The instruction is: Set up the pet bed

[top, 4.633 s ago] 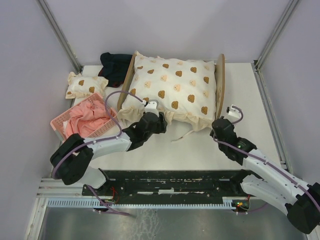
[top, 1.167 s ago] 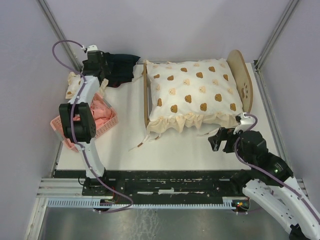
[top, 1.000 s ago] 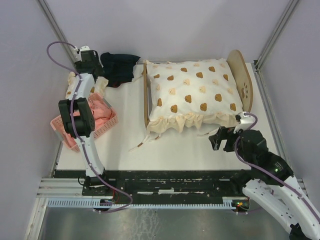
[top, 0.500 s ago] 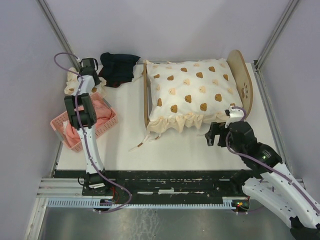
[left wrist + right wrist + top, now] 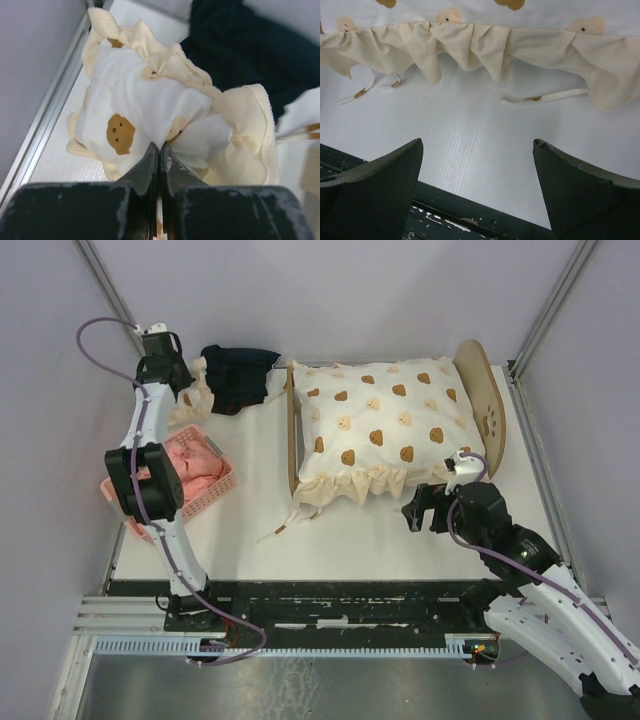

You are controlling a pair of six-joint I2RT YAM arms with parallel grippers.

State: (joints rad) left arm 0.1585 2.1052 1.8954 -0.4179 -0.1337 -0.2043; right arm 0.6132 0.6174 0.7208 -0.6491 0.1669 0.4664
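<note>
The pet bed (image 5: 488,405) stands at the back right, its arched paw-print headboard on the right and its low footboard (image 5: 293,445) on the left. A cream bear-print quilt (image 5: 385,430) covers it, and the ruffled edge (image 5: 470,45) hangs over the near side. My left gripper (image 5: 172,380) is at the far back left, shut on a small bear-print pillow (image 5: 145,100), pinching a fold of its cloth at the fingertips (image 5: 160,147). The pillow (image 5: 197,395) hangs bunched beside it. My right gripper (image 5: 420,510) is open over the bare table just in front of the quilt's edge, holding nothing (image 5: 477,145).
A pink basket (image 5: 205,495) with pink cloth (image 5: 190,462) sits at the left edge. A dark cloth (image 5: 238,375) lies at the back between pillow and bed, also seen as the dark cloth (image 5: 240,45). Loose quilt ties (image 5: 545,96) lie on the table. Metal frame posts stand at the back corners.
My left gripper has shut on the small pillow and drawn it up and to the right, off the table. My right arm has shifted slightly left, and its gripper has opened.
</note>
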